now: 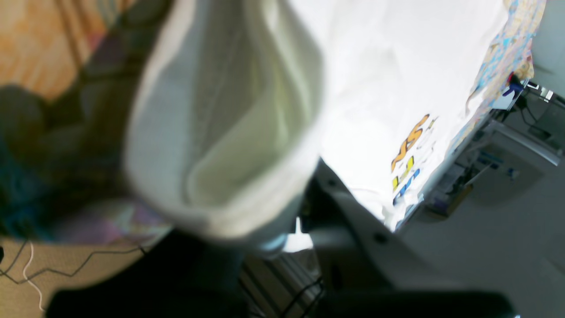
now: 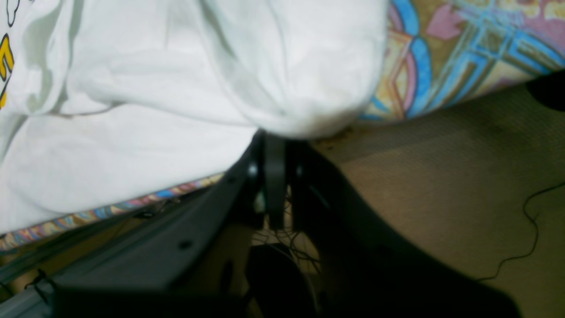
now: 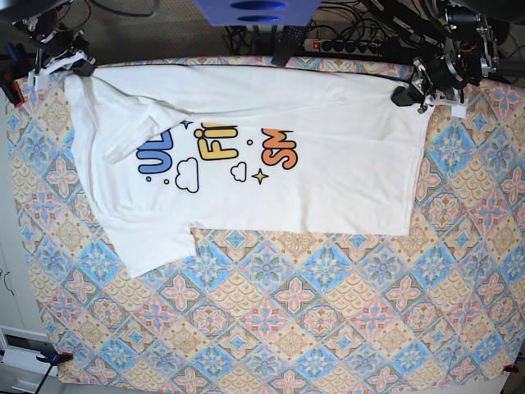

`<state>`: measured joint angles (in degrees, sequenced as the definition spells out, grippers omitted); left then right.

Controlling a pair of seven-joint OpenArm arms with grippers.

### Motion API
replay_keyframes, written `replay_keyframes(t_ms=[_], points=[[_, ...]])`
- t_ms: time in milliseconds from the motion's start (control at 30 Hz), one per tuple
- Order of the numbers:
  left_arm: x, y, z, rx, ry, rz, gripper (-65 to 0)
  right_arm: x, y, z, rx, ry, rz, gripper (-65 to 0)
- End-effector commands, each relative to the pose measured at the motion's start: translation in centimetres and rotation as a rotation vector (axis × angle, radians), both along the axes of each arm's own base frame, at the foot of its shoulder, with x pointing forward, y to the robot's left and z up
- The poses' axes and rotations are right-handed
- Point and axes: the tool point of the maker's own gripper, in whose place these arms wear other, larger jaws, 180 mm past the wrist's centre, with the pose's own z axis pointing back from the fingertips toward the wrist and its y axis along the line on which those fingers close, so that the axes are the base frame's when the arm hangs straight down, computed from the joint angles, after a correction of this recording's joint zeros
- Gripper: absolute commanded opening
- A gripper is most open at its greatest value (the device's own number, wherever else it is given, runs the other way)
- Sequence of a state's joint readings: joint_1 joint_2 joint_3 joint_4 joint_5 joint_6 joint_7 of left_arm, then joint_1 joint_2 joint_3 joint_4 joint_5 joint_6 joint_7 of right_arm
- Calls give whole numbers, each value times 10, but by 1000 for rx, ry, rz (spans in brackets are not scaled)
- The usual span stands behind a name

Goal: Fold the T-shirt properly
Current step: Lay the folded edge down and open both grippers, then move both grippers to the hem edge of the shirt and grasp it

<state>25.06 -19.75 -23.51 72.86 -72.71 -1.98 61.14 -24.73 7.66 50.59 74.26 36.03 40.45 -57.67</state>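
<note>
Shirt (image 3: 328, 172) spread print-up on patterned cloth (image 3: 312, 328), stretched between both grippers; right gripper (image 2: 273, 137) clamped on shoulder corner, left gripper (image 3: 418, 90) pinched on hem corner

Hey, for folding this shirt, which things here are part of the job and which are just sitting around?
Part of the job:
- T-shirt, lying folded on the patterned tablecloth
- left claw, pinching a corner of the shirt
- right claw, pinching the opposite corner

Just lying about:
- power strip behind the table
- cables on the floor
</note>
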Motion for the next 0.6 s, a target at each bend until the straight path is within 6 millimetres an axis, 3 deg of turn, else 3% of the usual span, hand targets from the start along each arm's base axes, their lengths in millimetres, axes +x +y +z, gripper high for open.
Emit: replay_keyframes(t_ms=[0,167,333,567], points=[[-26,9,-11,54,104,-30,-650,-8,-9,2,-29,33,7,-650],[-32,9,-12,53,116,-30,-649,-3,-11,6,-45,15,12,-647],[-32,8,-12,52,115,-31,-623,17,-18,30,-122,-39,60,-606],[-12,-5,19,57,30,-127,-388,12,-19,32,-131,-27,67,-511]])
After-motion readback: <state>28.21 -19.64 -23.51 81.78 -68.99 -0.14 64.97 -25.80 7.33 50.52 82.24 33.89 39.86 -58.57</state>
